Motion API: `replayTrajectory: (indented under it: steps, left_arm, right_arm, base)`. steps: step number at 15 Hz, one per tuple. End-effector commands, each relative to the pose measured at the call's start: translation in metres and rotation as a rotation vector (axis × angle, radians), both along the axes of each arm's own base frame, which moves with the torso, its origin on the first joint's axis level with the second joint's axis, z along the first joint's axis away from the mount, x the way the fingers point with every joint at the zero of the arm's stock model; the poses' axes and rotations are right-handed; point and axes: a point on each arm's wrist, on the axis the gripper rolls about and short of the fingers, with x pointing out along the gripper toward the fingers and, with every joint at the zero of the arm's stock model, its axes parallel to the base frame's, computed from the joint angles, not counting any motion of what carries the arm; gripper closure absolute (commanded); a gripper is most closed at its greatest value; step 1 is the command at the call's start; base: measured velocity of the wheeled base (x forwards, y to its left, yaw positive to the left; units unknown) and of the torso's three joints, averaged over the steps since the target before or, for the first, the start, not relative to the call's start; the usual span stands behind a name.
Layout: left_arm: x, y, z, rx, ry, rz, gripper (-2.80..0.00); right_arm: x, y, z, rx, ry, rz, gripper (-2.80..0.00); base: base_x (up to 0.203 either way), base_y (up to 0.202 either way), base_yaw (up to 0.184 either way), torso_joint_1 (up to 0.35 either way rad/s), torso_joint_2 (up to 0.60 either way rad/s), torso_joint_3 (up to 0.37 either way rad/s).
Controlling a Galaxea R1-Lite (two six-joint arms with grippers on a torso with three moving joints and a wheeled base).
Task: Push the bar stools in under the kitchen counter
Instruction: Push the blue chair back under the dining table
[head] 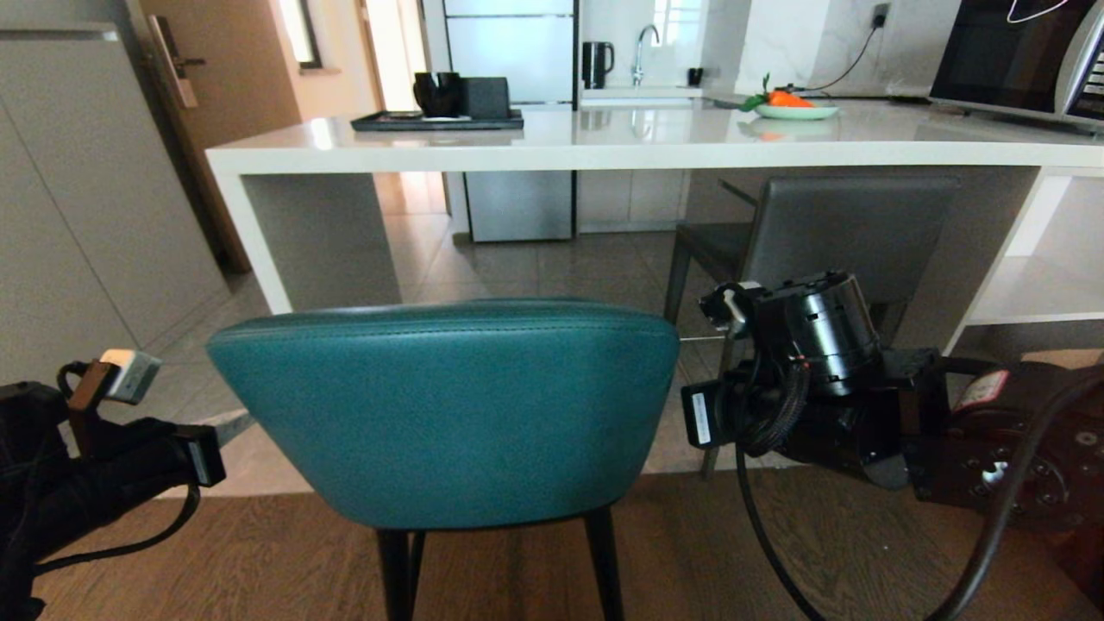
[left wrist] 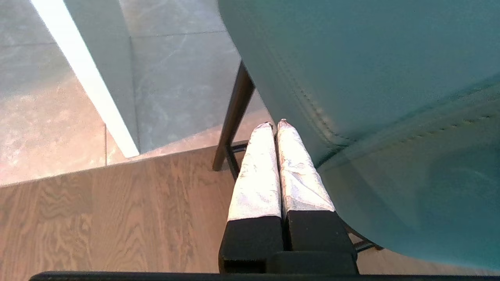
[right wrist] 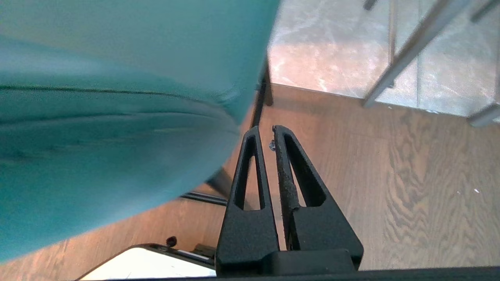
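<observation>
Both hands closed, empty: left hand (left wrist: 275, 124) and right hand (right wrist: 262, 130) flanking teal stool (head: 448, 405). Judging best: pressing backrest evenly, pushing straight toward worktop (head: 655, 142), avoiding tipping.

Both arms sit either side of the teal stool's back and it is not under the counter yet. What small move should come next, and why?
Probably bring both shut grippers inward against the teal stool, then push it forward. The left gripper and the right gripper flank its back, empty. The stool stands short of the kitchen counter, while the grey stool is already tucked under it.
</observation>
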Motion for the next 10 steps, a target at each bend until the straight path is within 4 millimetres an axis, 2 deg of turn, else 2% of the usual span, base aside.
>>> replayTrajectory:
  steps: [1,4,8,10]
  left_arm:
    - [-0.003,0.002,0.004,0.004,-0.019,0.004,0.0]
    - [-0.009,-0.009,0.014,-0.007,-0.054,-0.089,0.0]
    - [-0.024,-0.037,0.009,-0.025,-0.019,-0.191,0.0]
    - [-0.022,-0.051,0.009,-0.034,-0.014,-0.239,0.0]
  right_arm:
    - [-0.007,-0.006,0.008,0.012,-0.017,-0.006,0.0]
    - [-0.012,-0.008,0.011,0.017,-0.022,-0.001,0.0]
    - [-0.017,0.003,0.008,0.013,-0.014,0.044,0.0]
    - [-0.013,0.009,0.001,-0.001,0.0,0.053,0.0]
  base:
    - [0.0,0.0,0.0,0.0,0.0,0.0]
    - [0.0,0.0,0.0,0.0,0.0,0.0]
    - [0.0,0.0,0.0,0.0,0.0,0.0]
    - [0.0,0.0,0.0,0.0,0.0,0.0]
